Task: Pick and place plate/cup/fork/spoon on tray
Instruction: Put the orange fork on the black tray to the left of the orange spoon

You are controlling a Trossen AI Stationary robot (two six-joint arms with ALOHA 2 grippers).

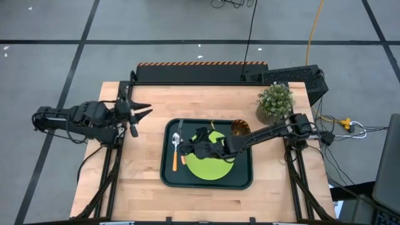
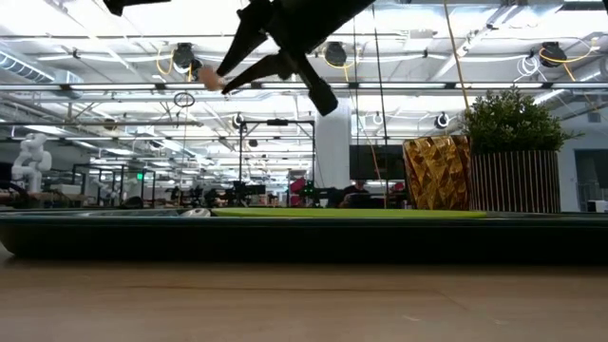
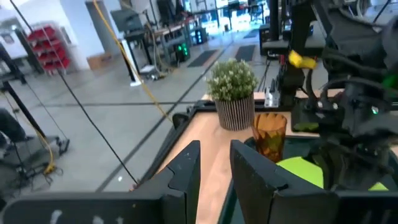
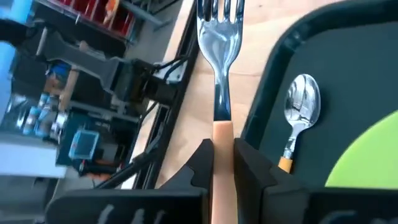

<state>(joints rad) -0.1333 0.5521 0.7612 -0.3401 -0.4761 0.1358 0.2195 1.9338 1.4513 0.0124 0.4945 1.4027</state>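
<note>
The dark tray [image 1: 247, 178] lies mid-table. On it lie the lime-green plate [image 1: 212, 167] and, along its left side, the orange-handled spoon [image 4: 301, 102]. The amber cup [image 1: 240, 128] stands in the tray's far right corner. My right gripper [image 1: 195, 147] reaches in from the right, above the tray's left half, and is shut on the fork [image 4: 219, 56]. The fork's tines point to the table's far side, near the tray's far rim. My left gripper [image 1: 145, 112] hangs open near the table's far left, holding nothing. My right gripper pinches the fork's orange handle [image 4: 222, 140] between its two fingers. The fork runs across the line of the fingers, with its silver neck and tines toward the table's far side. The fingers come from the table's right, slanting slightly down. The fork is lifted clear of tray and table.
A potted plant [image 1: 275, 103] stands at the table's far right, just beyond the cup. A black box [image 1: 294, 76] sits at the far right corner. Bare wood lies left of the tray and along the near edge.
</note>
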